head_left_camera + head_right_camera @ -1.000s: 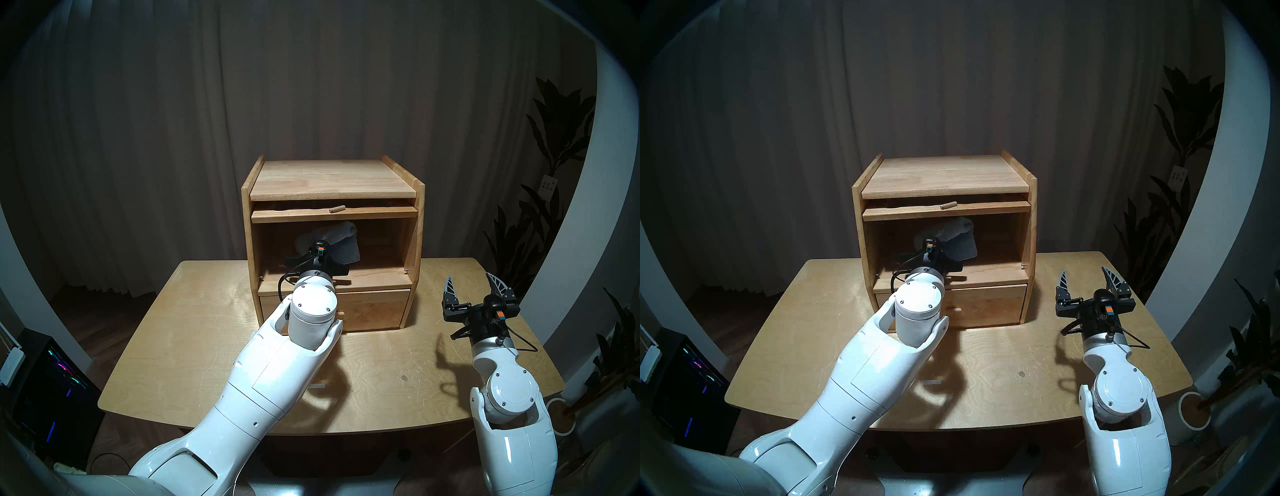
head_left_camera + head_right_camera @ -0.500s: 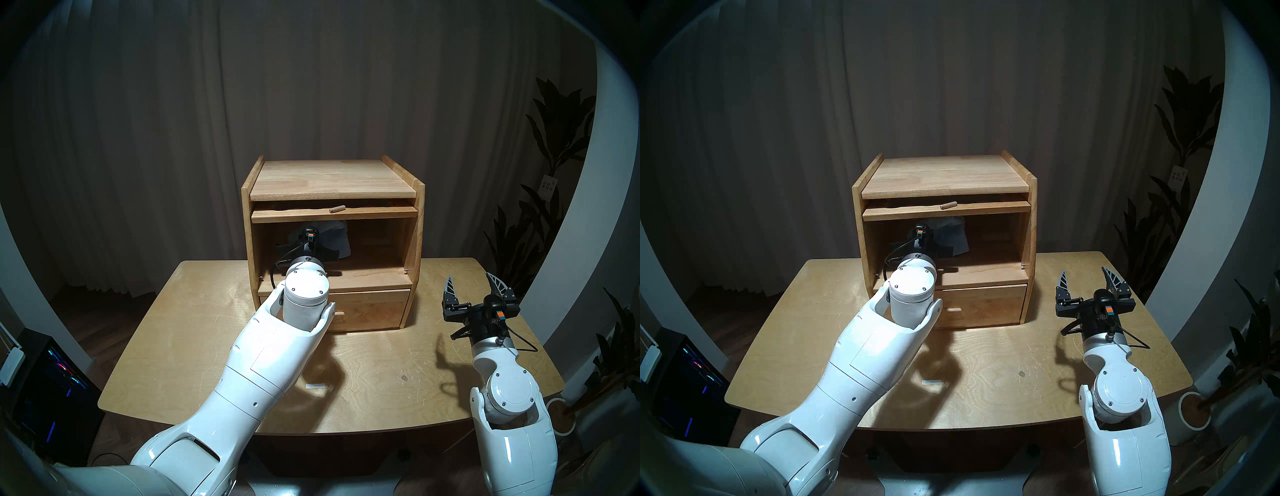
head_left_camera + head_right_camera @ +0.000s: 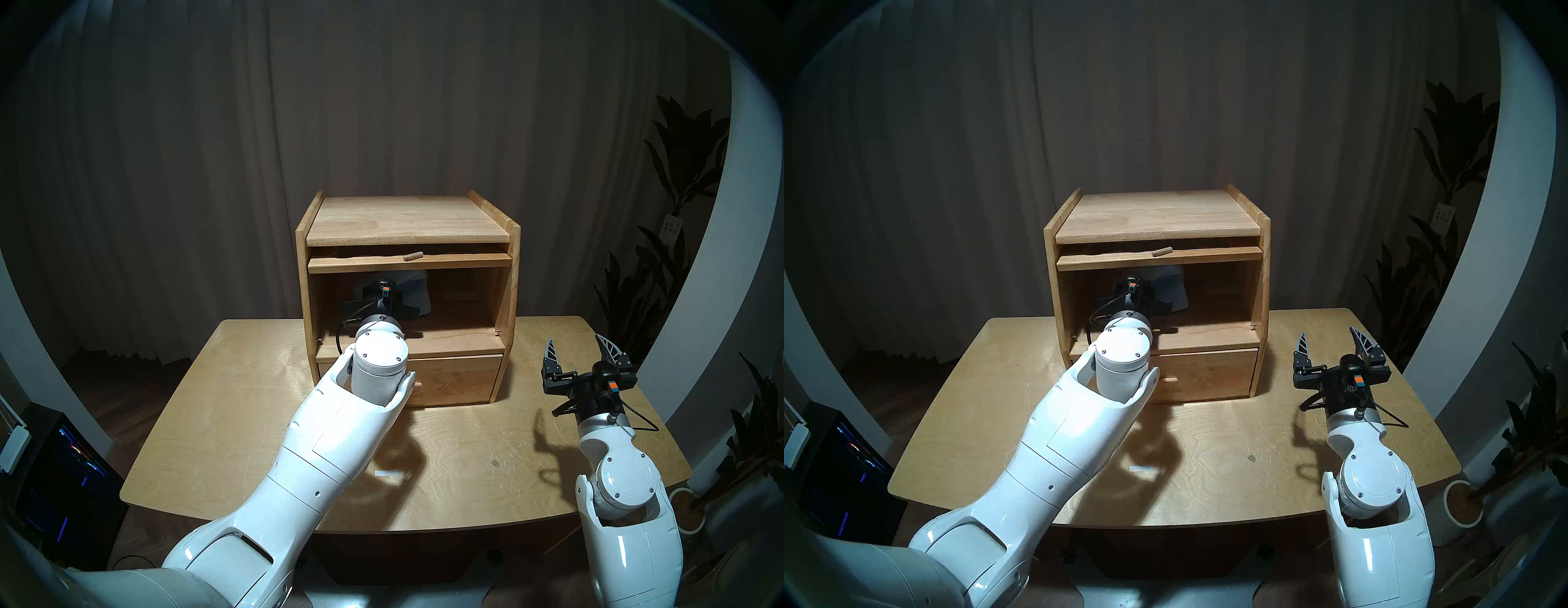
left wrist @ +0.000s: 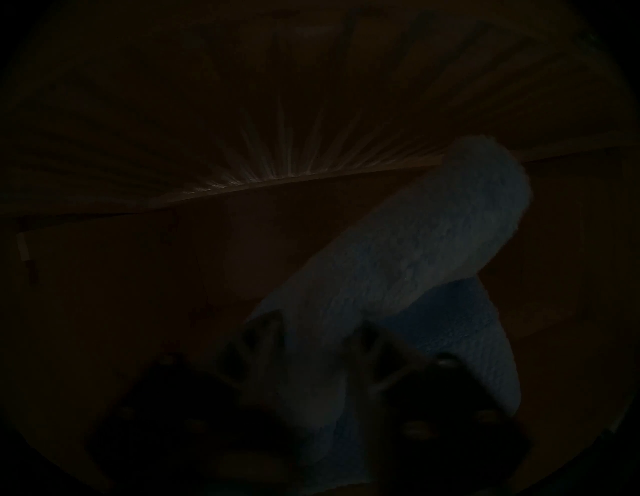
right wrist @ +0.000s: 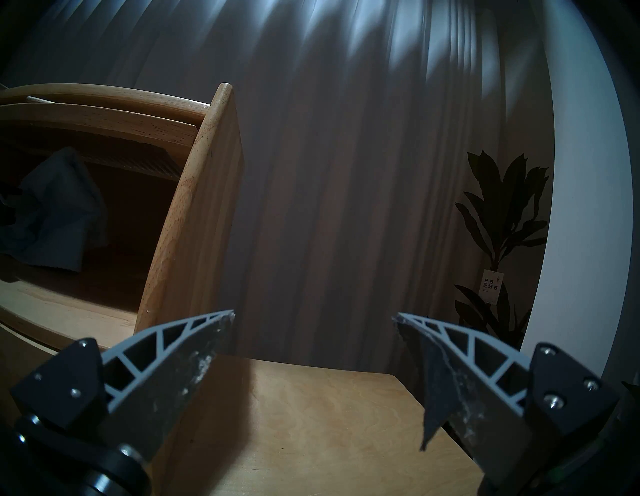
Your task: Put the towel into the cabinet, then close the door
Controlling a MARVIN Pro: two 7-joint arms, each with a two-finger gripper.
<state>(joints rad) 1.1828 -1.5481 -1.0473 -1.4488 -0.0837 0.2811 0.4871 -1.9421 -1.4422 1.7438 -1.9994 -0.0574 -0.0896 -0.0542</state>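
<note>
Inside cabinet point(image 3: 505, 271): towel point(image 4: 408, 249) between left gripper point(image 4: 315, 346) fingers, grip undeterminable; right gripper point(image 5: 313, 320) wide, empty; door point(image 3: 409, 262) unclosed.

A long brown curtain point(image 3: 382, 106) hangs behind the light wooden worktop point(image 3: 237, 424). A tall leafy plant point(image 3: 679, 178) (with a small paper tag) stands on the right. The floor point(image 3: 127, 382) is dark wood. The room is dim.
</note>
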